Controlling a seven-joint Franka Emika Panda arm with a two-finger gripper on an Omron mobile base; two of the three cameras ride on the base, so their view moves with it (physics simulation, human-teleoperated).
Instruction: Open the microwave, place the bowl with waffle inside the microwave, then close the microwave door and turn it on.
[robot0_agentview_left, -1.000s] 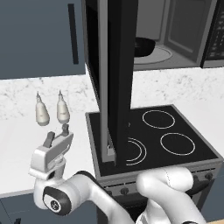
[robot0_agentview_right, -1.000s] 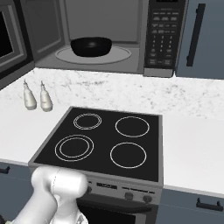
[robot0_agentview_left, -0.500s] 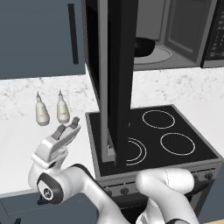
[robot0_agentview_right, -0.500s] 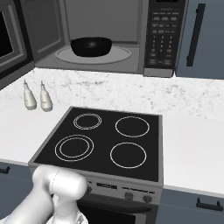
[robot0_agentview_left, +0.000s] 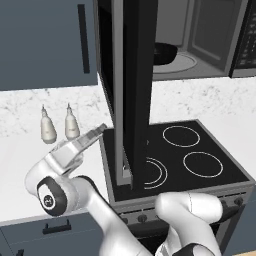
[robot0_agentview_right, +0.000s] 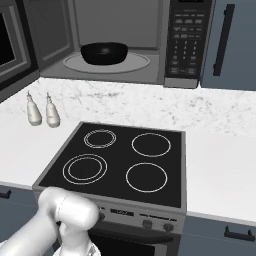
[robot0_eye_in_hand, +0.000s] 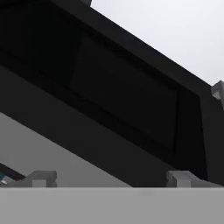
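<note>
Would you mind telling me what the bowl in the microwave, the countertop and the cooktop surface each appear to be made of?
The bowl looks like glossy black ceramic or plastic, given its soft sheen. The countertop seems to be smooth white stone or laminate, without veining. The cooktop looks like smooth black glass, flat with printed white rings.

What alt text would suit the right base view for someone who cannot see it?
An open microwave holds a small black bowl on its turntable, above a black four-ring cooktop set in a plain white counter. Two small bottles stand left of the cooktop.
</note>
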